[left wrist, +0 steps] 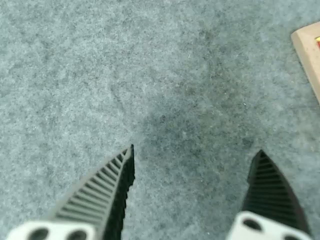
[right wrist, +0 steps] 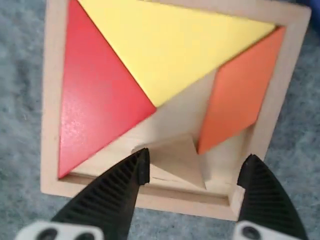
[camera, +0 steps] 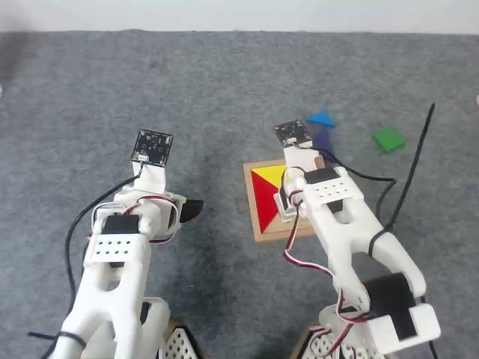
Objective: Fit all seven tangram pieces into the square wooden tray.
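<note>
The square wooden tray point(right wrist: 50, 100) holds a red triangle point(right wrist: 95, 95), a yellow triangle point(right wrist: 170, 45) and an orange parallelogram point(right wrist: 240, 90). A plain wood-coloured triangle point(right wrist: 177, 160) lies in the tray's open corner. My right gripper point(right wrist: 198, 154) hangs open just above that triangle, one finger on each side. In the high view the right arm covers much of the tray point(camera: 258, 224). A blue triangle point(camera: 320, 118), a purple piece point(camera: 323, 138) and a green square point(camera: 389, 139) lie on the carpet beyond the tray. My left gripper point(left wrist: 195, 150) is open and empty over bare carpet, left of the tray.
Grey carpet covers the whole table. A corner of the tray point(left wrist: 307, 50) shows in the left wrist view. A black cable point(camera: 415, 164) runs past the right arm, near the green square.
</note>
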`<control>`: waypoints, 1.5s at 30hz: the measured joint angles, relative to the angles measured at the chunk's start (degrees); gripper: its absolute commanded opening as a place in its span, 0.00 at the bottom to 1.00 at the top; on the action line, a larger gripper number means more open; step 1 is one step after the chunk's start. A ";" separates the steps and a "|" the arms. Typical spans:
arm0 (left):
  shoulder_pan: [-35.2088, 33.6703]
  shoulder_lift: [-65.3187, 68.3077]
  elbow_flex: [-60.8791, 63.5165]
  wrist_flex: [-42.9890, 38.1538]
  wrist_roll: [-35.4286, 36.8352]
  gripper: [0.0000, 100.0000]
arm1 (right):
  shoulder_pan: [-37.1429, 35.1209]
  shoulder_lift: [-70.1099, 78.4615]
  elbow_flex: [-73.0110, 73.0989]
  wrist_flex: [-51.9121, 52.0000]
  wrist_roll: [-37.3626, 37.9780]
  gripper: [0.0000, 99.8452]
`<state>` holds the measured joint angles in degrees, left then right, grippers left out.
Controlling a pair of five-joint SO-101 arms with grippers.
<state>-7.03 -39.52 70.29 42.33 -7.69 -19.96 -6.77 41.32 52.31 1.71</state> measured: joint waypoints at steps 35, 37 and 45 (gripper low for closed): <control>0.00 0.00 0.00 0.00 0.00 0.35 | -3.34 -0.26 0.88 -1.23 0.00 0.30; 0.00 0.00 0.00 0.00 0.00 0.35 | -3.34 -0.26 0.53 -0.53 0.09 0.30; 0.00 0.00 0.00 0.00 0.00 0.35 | -3.34 -0.26 -3.25 -0.18 0.09 0.30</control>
<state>-7.03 -39.52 70.29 42.33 -7.69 -23.30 -7.03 38.07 52.13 1.80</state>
